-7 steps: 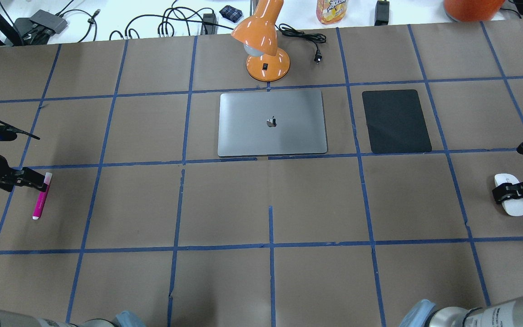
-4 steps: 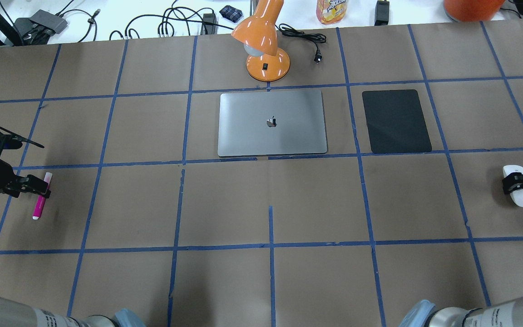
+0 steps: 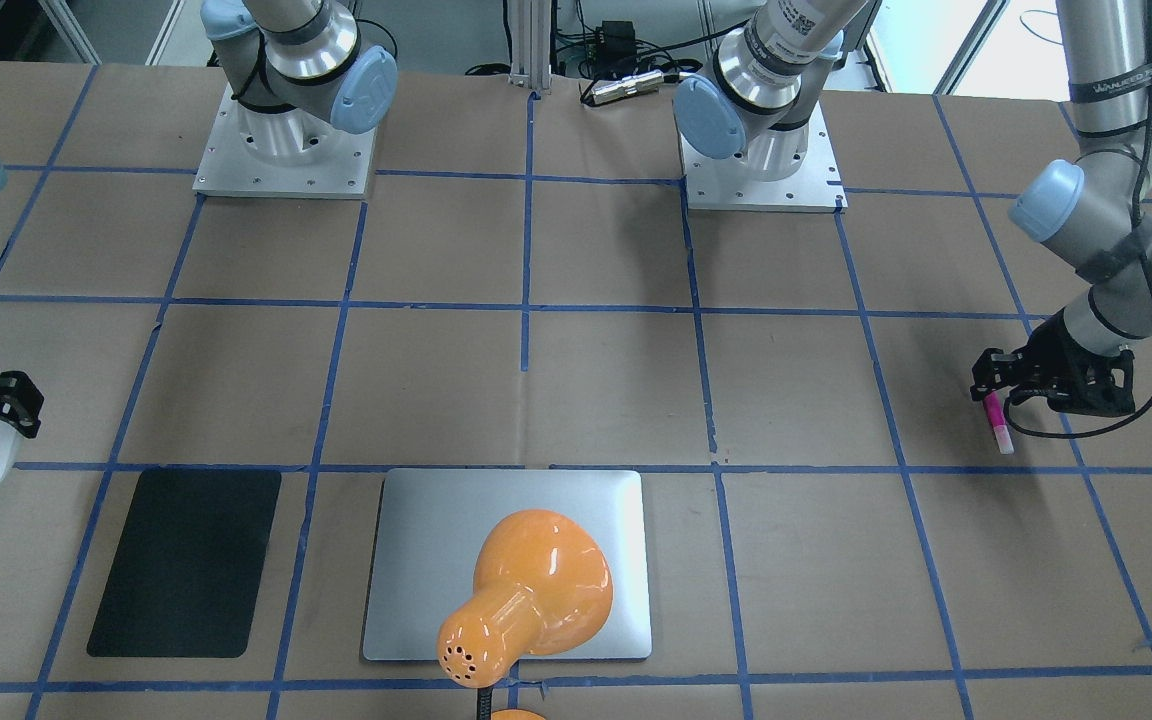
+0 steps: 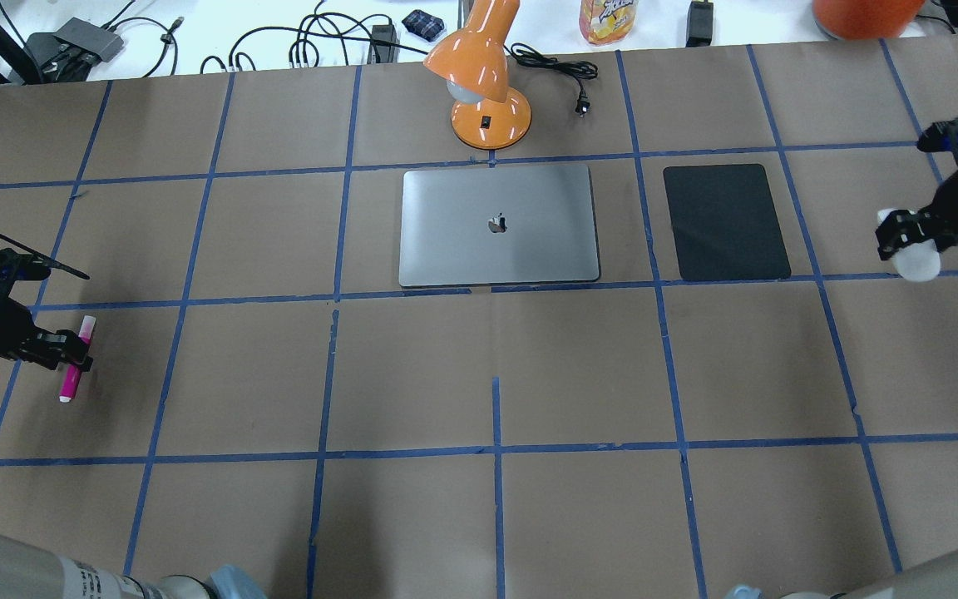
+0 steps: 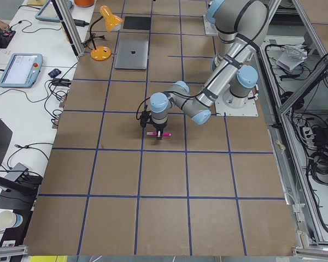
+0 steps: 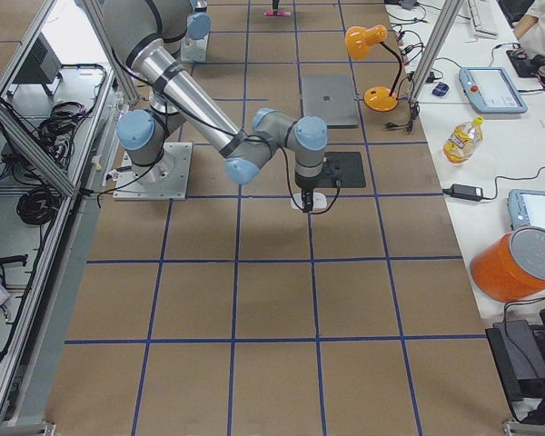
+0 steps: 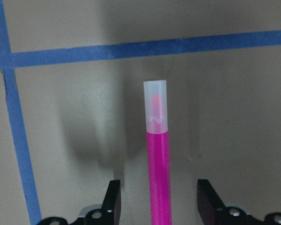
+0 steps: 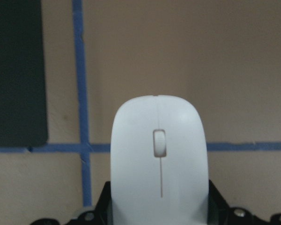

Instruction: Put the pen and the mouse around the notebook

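Note:
The magenta pen (image 4: 73, 373) with its pale cap lies flat on the table at the far left. My left gripper (image 4: 66, 353) is open and straddles it; in the left wrist view the pen (image 7: 158, 178) runs between the two fingers (image 7: 113, 202) with a gap on each side. The white mouse (image 4: 916, 259) hangs in my right gripper (image 4: 911, 240), which is shut on it, to the right of the black mat. The right wrist view shows the mouse (image 8: 159, 159) clamped over a tape line. The silver notebook (image 4: 496, 225) lies closed at the table's far middle.
A black mat (image 4: 726, 222) lies right of the notebook. An orange desk lamp (image 4: 483, 83) stands just behind the notebook, and its head covers part of the lid in the front-facing view (image 3: 536, 590). Cables and a bottle lie on the white bench beyond.
My right gripper has carried the mouse away from the robot and a little inward, towards the black mat. The left gripper has slid down along the pen, which has not moved.

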Available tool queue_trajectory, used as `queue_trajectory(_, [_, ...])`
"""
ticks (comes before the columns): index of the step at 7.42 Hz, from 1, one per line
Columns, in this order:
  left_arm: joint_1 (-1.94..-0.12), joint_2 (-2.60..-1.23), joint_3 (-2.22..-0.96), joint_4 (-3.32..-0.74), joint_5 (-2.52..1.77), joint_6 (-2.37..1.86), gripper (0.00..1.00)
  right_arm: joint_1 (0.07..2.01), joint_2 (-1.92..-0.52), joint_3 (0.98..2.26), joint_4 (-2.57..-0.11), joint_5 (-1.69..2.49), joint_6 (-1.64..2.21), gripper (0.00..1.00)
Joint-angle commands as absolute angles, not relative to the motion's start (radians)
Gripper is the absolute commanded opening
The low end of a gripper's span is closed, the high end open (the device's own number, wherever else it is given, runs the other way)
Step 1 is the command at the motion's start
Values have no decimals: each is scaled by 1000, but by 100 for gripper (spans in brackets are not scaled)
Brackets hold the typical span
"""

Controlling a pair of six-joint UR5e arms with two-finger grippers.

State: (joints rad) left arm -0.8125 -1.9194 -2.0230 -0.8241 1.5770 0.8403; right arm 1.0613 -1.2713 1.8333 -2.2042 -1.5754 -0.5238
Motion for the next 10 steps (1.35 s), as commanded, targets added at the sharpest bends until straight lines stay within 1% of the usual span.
queue_trajectory(1, [-813,-1934,-2017,-825,1578,841,56,1275,-1189,1709,-2183,-1586,-311,59])
queue_trajectory(2, [-813,-1934,-2016,-825,1577,838,51,1326,-1133,1677,-2189,-1586,-222,59])
queue_trajectory(3, [-811,-1933,-2016,-825,1578,838,23,1368,-1080,1630,-2189,-1589,-128,59])
queue_trajectory(4, [-811,-1931,-2016,-825,1588,838,1,1409,-1062,1626,-2189,-1600,-86,59])
queue_trajectory(8, [-816,-1892,-2013,-880,1631,775,0,1408,-1013,1650,-2236,-1612,-133,61])
queue_trajectory(9, [-830,-1864,-2010,-888,1632,635,0,1408,-1012,1673,-2278,-1630,-140,62])
queue_trajectory(10, [-854,-1856,-2002,-885,1626,491,0,1408,-1011,1686,-2301,-1647,-140,66])
